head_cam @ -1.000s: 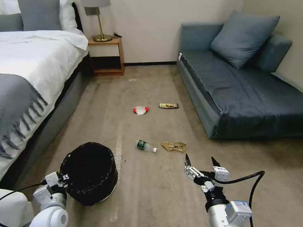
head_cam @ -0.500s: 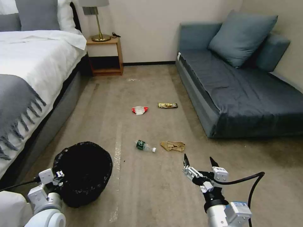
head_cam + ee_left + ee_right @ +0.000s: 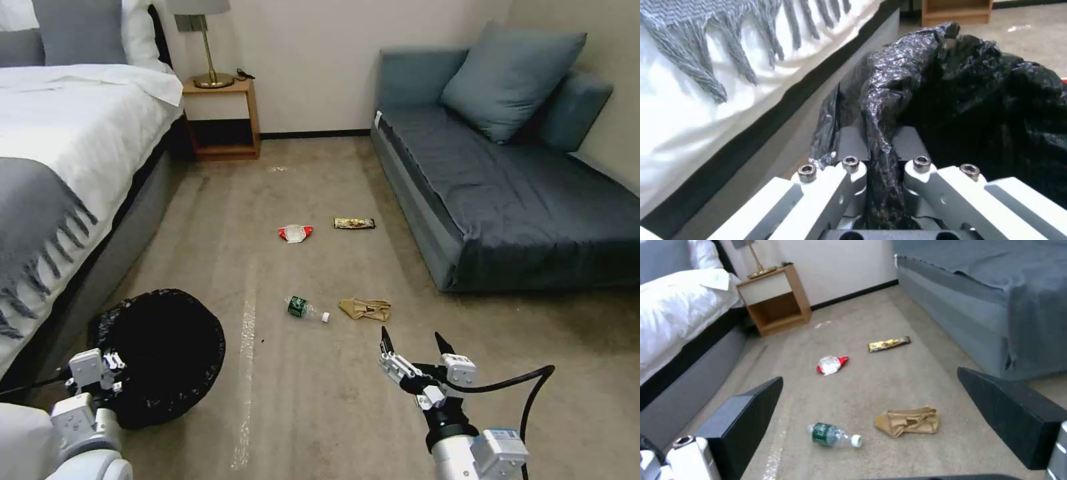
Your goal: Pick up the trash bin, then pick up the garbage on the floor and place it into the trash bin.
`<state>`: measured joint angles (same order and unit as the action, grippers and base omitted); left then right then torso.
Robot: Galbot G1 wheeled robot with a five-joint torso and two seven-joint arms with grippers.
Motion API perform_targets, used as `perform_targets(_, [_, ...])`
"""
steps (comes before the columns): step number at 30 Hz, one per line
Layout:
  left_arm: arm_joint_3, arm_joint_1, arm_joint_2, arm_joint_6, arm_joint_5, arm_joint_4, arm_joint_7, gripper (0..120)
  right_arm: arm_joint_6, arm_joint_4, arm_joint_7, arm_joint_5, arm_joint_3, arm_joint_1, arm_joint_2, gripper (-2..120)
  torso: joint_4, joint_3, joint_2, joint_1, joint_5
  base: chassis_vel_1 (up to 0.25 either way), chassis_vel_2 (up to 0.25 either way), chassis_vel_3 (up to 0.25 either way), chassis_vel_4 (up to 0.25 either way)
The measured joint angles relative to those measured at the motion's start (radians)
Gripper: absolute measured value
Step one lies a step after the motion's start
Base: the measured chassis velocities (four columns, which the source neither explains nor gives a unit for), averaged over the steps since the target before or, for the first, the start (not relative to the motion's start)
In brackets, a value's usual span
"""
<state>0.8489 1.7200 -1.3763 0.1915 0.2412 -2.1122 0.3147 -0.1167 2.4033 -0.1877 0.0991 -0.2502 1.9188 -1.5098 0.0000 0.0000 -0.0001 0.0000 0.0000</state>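
The trash bin (image 3: 160, 353), lined with a crinkled black bag, hangs tilted at the lower left beside the bed. My left gripper (image 3: 100, 370) is shut on its bag-covered rim (image 3: 880, 133); the black bag of the trash bin (image 3: 996, 100) bulges beyond the fingers. The garbage lies on the carpet: a green bottle (image 3: 307, 309) (image 3: 831, 436), crumpled brown paper (image 3: 365, 309) (image 3: 908, 421), a red-and-white wrapper (image 3: 295, 233) (image 3: 831, 364) and a gold-brown bar wrapper (image 3: 354, 223) (image 3: 889, 343). My right gripper (image 3: 411, 333) (image 3: 870, 374) is open, empty, just short of the paper.
A bed (image 3: 60, 167) with a fringed grey blanket runs along the left. A wooden nightstand (image 3: 223, 117) with a lamp stands at the back wall. A blue-grey sofa (image 3: 507, 193) lines the right. Carpet lies between them.
The trash bin has moved left and up, tilting, with my left gripper shut on its rim. My right gripper has shifted slightly left.
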Motion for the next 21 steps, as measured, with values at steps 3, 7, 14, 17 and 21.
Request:
perform_targets(3, [-0.001, 0.000, 0.001, -0.006, -0.008, 0.001, -0.002, 6, 0.023, -0.007, 0.015, 0.000, -0.003, 0.000, -0.002, 100, 0.0000, 0.000, 0.000, 0.000, 0.0000, 0.000, 0.000, 0.000, 0.000])
perform_targets(7, [-0.004, -0.001, 0.001, -0.012, -0.013, 0.008, -0.002, 6, 0.033, -0.011, 0.020, -0.001, -0.006, -0.001, -0.002, 100, 0.0000, 0.000, 0.000, 0.000, -0.0001, 0.000, 0.000, 0.000, 0.000])
perform_targets(14, [-0.008, -0.001, -0.002, -0.018, -0.018, 0.019, -0.002, 6, 0.042, -0.018, 0.025, 0.000, -0.008, -0.004, -0.002, 100, 0.0000, 0.000, 0.000, 0.000, 0.0000, 0.000, 0.000, 0.000, 0.000])
perform_targets(17, [-0.013, -0.005, -0.007, -0.022, -0.021, 0.027, -0.003, 6, 0.054, -0.028, 0.028, 0.004, -0.010, -0.010, -0.002, 100, 0.0000, 0.000, 0.000, 0.000, 0.0000, -0.060, 0.066, 0.062, -0.070])
perform_targets(21, [-0.013, -0.009, -0.007, -0.024, -0.021, 0.034, -0.004, 5, 0.056, -0.032, 0.028, 0.007, -0.012, -0.013, 0.001, 100, 0.0000, 0.000, 0.000, 0.000, 0.0000, -0.093, 0.094, 0.100, -0.107])
